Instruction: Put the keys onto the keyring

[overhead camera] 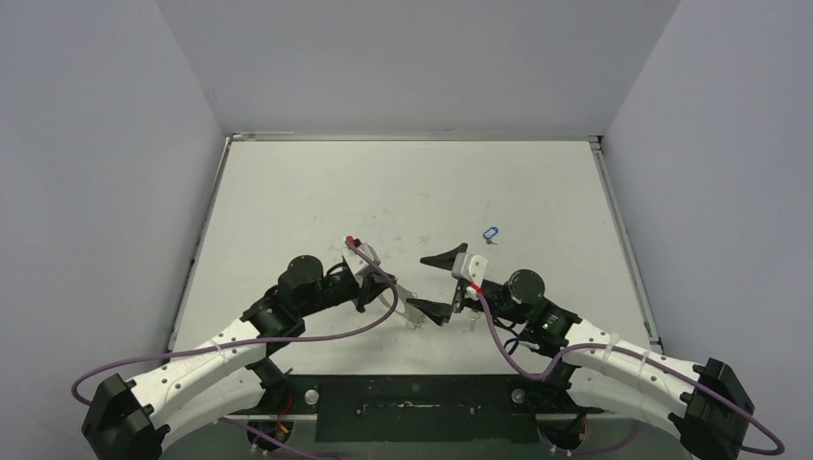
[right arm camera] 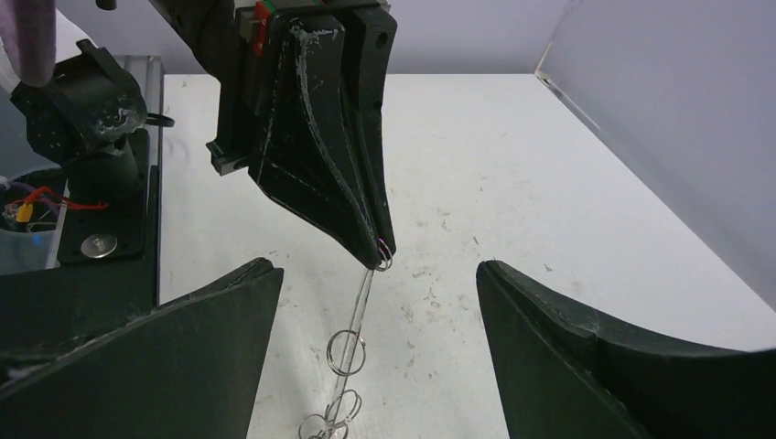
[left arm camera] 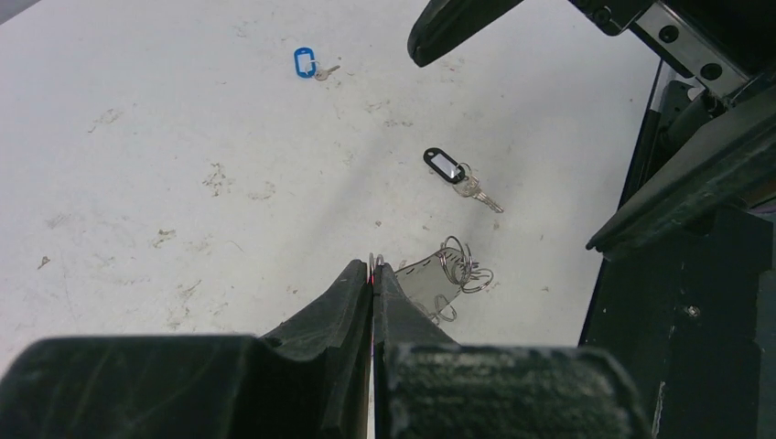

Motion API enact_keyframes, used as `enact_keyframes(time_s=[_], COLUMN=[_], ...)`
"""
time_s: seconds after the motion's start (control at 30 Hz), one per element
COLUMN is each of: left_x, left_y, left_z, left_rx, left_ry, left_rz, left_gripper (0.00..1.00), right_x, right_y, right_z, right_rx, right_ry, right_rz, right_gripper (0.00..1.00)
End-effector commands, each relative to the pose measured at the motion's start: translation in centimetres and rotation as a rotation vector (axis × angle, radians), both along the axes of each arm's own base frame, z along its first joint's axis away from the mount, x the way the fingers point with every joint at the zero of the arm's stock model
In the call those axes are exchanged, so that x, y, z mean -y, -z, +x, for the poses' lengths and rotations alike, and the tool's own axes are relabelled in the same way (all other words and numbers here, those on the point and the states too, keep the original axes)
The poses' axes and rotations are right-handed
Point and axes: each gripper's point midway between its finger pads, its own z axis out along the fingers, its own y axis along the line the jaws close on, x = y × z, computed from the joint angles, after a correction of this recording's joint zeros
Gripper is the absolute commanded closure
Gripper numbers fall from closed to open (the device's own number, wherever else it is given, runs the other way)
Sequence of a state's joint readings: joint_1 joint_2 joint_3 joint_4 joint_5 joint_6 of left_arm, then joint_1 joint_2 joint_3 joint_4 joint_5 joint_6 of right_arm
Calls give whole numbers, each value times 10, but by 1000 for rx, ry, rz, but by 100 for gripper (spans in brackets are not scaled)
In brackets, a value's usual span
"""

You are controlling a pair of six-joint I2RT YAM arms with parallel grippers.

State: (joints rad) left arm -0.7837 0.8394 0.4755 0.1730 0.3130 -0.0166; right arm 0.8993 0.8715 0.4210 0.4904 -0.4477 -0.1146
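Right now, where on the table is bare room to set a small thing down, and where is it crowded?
Free: the far half of the table, beyond the blue-headed key, and the strip along the left edge. Crowded: the near middle, where the left gripper holds the keyring close to the open right gripper, with the dark-headed key beside them.

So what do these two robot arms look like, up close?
Both are alike: the left arm and right arm have white shells with dark dots, black round joints and a trailing purple cable each. The left gripper and right gripper have two black, curved, tapering fingers. A small green light glows on the right arm.
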Motion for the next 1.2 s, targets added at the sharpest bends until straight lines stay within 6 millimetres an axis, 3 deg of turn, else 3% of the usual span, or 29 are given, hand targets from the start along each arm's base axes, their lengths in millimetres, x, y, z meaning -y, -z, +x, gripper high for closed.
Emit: enact_keyframes(time_s=[0.0,0.33,0.63,0.9,1.03,1.17], left_x=[3,8,9,8,7,7], left_y=[-22,-21,-20,-19,-17,-15], left_z=[6,4,2,1,1,-1], left_rx=[21,16,6,2,-2,-6], left_ry=[-35,-13,-1,-1,-2,3], left_rz=[-83,-84,-86,-85,-81,-77], left_gripper=[100,100,100,100,100,100], right_x=[-7,-31,-52,-58,-60,-61], right_y=[-3,36,38,35,37,40], right_z=[6,33,38,42,44,44], right_rx=[-34,-134,-153,-152,-151,-156], right_ry=[15,81,46,47,49,49], right_rz=[6,-36,16,28,21,19], right_gripper=[20,21,26,31,39,61])
